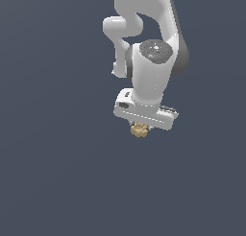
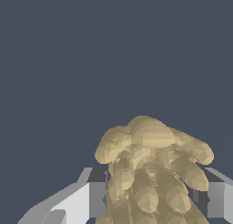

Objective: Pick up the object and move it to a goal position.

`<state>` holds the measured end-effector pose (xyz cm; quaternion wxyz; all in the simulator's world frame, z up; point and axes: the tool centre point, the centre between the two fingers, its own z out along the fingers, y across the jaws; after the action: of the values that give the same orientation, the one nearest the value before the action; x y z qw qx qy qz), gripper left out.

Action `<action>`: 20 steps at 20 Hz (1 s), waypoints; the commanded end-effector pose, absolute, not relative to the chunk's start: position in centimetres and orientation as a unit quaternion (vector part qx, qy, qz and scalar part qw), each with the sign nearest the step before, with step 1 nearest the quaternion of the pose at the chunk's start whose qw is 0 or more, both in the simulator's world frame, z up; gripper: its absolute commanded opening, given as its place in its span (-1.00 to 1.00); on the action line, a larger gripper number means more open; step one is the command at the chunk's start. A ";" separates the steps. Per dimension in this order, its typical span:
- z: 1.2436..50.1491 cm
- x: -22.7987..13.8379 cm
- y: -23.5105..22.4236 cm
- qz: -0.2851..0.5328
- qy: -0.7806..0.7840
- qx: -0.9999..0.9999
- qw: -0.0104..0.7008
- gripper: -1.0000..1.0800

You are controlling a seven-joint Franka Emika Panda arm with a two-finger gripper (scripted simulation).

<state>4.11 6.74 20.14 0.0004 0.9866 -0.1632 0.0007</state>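
Observation:
The object is a small tan-yellow knobbly clump. In the exterior view it pokes out just below the white gripper, whose fingers are mostly hidden by the hand. In the wrist view the clump fills the space between the two fingers, which press against its sides. The gripper is shut on the clump. The white arm comes down from the top of the exterior view.
A plain dark grey-blue surface fills the background of both views. Nothing else shows.

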 end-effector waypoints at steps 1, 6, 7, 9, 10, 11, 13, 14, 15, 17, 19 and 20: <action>22.0 4.9 8.7 0.000 -0.164 0.987 0.001 -1.00; 24.6 6.2 11.6 0.000 -0.164 0.986 0.000 -1.00; 25.0 6.4 12.0 0.000 -0.164 0.986 0.000 -1.00; 25.7 6.7 12.7 0.000 -0.164 0.986 0.000 -1.00; 25.9 6.9 13.0 0.000 -0.164 0.986 0.000 -1.00; 26.2 7.0 13.3 0.000 -0.164 0.987 0.000 -1.00; 26.6 7.2 13.8 0.000 -0.164 0.987 0.000 -1.00; 26.8 7.3 13.9 0.000 -0.164 0.987 0.000 -1.00; 26.9 7.4 14.1 0.000 -0.164 0.987 0.000 -1.00; 27.1 7.5 14.3 0.000 -0.164 0.987 0.000 -1.00; 27.2 7.6 14.4 0.000 -0.164 0.987 0.000 -1.00; 27.2 7.6 14.4 0.000 -0.164 0.987 0.000 -1.00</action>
<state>7.57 14.35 27.11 0.0000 0.9866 -0.1633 0.0001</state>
